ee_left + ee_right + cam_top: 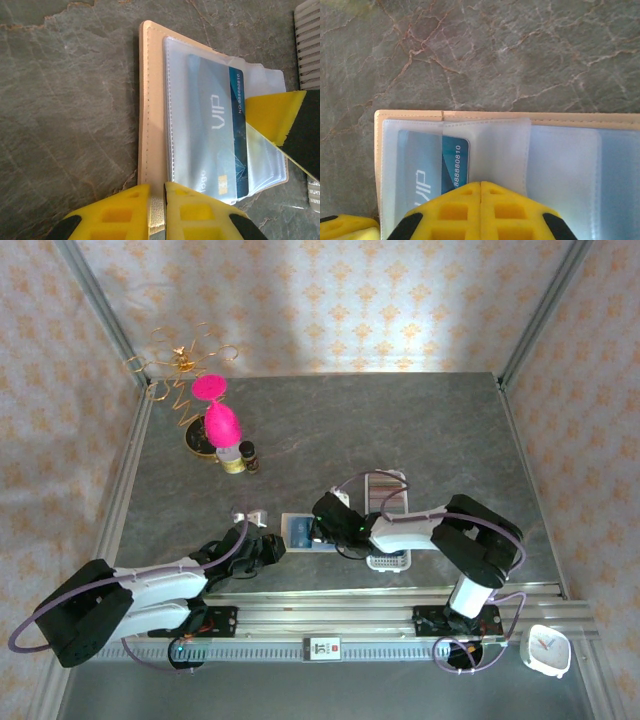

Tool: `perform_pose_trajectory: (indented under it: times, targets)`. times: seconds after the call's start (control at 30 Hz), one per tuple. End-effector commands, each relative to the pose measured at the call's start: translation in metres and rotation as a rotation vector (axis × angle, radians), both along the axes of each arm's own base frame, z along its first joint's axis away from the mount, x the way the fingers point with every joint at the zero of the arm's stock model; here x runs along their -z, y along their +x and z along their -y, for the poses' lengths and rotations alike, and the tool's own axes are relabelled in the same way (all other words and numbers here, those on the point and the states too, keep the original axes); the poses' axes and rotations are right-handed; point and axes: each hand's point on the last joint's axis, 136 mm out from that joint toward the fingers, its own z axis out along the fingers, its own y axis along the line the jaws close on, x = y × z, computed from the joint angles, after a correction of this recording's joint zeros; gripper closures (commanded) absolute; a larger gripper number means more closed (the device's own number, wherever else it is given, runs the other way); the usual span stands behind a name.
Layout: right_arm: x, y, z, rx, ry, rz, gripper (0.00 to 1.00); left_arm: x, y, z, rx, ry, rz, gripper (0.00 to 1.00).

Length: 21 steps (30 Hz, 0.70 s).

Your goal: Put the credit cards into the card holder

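Note:
The tan card holder (pixel 298 530) (pixel 152 100) (pixel 410 114) lies open on the grey table, its clear plastic sleeves facing up. A blue credit card (pixel 215 125) (pixel 455 160) marked VIP sits mostly inside one sleeve, with its numbered end sticking out. My left gripper (pixel 268 546) (pixel 157 192) is shut on the holder's tan edge, and tan material shows between its fingertips. My right gripper (pixel 322 528) (pixel 480 184) is shut, its tips resting on the clear middle sleeve just beside the card's exposed end. One of its fingers (pixel 272 112) overlaps the sleeves. Whether it pinches the sleeve cannot be told.
A white ribbed tray (pixel 388 515) (pixel 307 30) stands right of the holder, under the right arm. A pink ornament (pixel 220 420) and small jars (pixel 240 458) stand at the back left. A white clock (pixel 547 650) sits near the front right, beyond the metal rail (pixel 330 615).

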Motion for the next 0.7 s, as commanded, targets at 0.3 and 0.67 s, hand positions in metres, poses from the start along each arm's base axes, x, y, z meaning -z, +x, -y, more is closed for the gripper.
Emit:
perform_pose_trajectory:
  times: [0.3, 0.67]
  targets:
    - [-0.012, -0.009, -0.028, -0.037, 0.085, -0.019, 1.0, 0.002, 0.0, 0.002, 0.003, 0.003, -0.003, 0.86]
    - [-0.029, -0.003, 0.004, 0.029, -0.008, 0.067, 0.86, 0.005, -0.002, 0.0, 0.003, 0.011, -0.01, 0.86]
